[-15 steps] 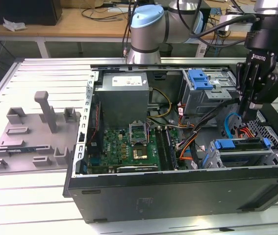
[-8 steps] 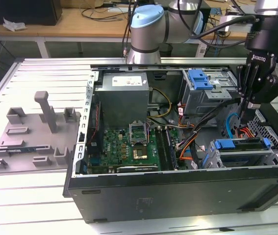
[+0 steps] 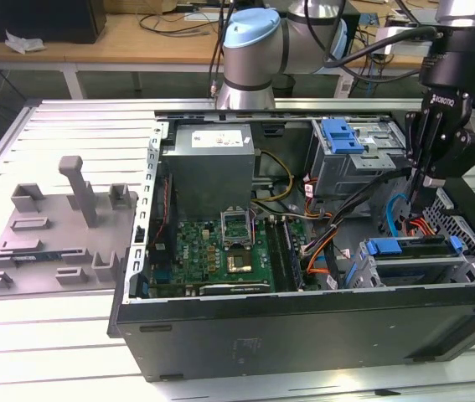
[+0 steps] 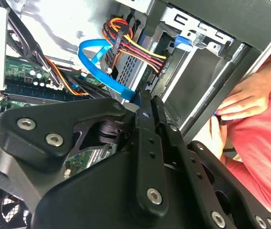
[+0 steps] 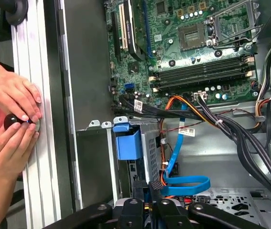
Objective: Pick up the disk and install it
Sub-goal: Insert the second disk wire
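Disk [image 3: 413,246]: in the cage [image 3: 368,273], long axis from the exterior view's left to right.
Tool [image 3: 414,203]: fingers closed on the blue data cable, above the disk.

The open computer case [image 3: 304,335] lies on the desk [image 3: 69,126], with a fixture plate [image 3: 53,234] beside it on the exterior view's left. Inside the case, the motherboard [image 3: 212,251] lies toward the exterior view's left, the power supply [image 3: 212,163] behind it, and the drive cage [image 3: 354,159] in the rear corner on the exterior view's right. The disk [image 3: 413,251] sits in the bay at the near corner on the exterior view's right. The hand [image 3: 413,205] hangs just above it, in front of the drive cage. A looped data cable [image 5: 188,183] is held in the hand's tip. A person's hands [image 5: 11,93] rest on the desk outside the case wall.
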Controlling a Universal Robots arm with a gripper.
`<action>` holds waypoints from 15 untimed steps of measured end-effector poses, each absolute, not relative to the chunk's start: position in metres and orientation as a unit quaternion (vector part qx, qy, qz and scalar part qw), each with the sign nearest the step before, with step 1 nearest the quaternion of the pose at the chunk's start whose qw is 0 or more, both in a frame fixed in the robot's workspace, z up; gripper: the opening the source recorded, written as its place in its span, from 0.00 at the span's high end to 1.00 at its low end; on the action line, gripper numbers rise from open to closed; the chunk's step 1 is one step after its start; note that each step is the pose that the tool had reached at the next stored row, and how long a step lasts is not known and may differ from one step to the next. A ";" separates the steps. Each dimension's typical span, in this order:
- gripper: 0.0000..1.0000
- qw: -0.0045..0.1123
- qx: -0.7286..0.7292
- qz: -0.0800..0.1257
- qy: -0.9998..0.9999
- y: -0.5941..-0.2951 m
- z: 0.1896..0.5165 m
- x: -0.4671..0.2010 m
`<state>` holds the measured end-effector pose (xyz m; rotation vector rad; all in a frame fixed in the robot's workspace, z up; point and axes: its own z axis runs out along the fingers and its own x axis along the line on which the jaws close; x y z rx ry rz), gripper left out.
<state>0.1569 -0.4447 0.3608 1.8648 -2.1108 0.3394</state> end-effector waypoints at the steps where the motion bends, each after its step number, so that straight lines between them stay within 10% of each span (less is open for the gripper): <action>1: 0.84 0.152 0.650 0.118 -0.735 -0.445 0.361 0.157; 15: 0.84 0.114 0.657 0.076 -0.741 -0.467 0.361 0.158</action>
